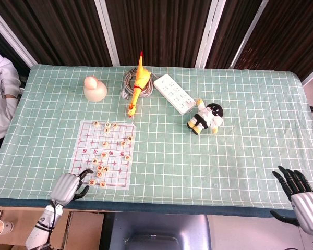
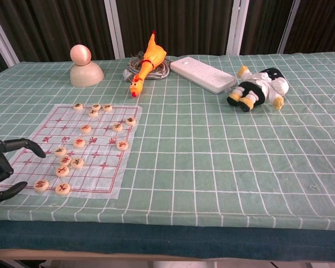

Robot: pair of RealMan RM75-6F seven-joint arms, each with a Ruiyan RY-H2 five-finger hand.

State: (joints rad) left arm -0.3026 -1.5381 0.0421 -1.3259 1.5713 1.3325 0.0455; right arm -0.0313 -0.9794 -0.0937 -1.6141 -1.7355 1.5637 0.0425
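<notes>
Hovering released at the counter's near left corner, fingers spread just beside the chess pieces on the board sheet: left robot hand, between placements and seemingly needing a fresh pinch next; right robot hand open off the near right edge.

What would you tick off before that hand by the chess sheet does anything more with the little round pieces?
1. Left hand holds nothing: ok, its fingers are spread beside the sheet.
2. Nearest chess piece free of the hand: ok, a gap shows between them.
3. Chess sheet flat on the tablecloth: ok, no curl shows.
4. Pieces lying flat, none stacked: ok in the chest view.
5. Rubber chicken and plush doll away from the sheet: ok.
6. Right hand out of the way: ok, open off the near table edge.
</notes>
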